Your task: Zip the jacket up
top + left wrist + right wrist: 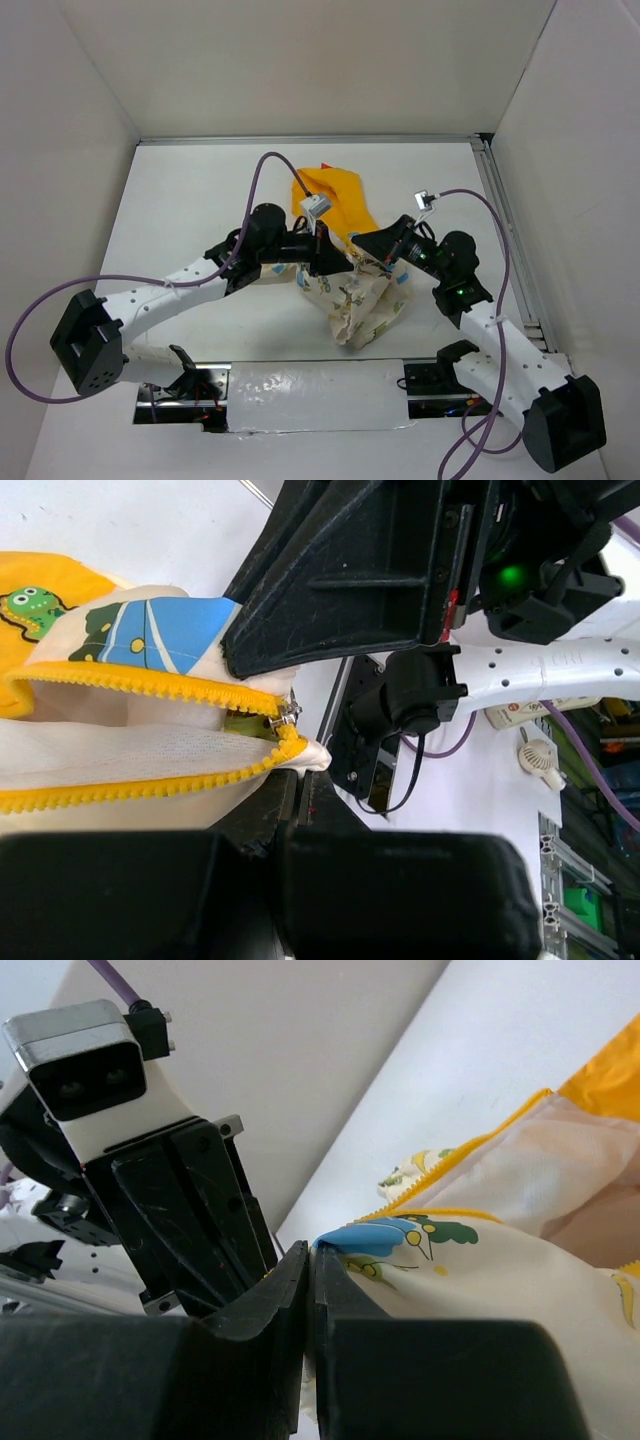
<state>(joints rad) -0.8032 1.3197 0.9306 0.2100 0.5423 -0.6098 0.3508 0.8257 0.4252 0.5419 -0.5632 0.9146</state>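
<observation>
Child's jacket (370, 305), bunched mid-counter (200, 190), front unzipped: cream body nearest the near edge, then left hand (290, 800) and right hand (310, 1260) each clamped on cloth either side of the slider (287, 712), hood (335, 195) toward the far edge; probable hazard: uneven pulling skews the teeth (130, 680), jamming the slider or slipping cloth free.

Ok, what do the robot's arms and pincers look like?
The left arm and right arm have white links with black joints and bases. A purple cable loops to each wrist. The left pincer and right pincer are black.

Crumpled cream printed jacket (362, 300), yellow hood, zipper open
</observation>
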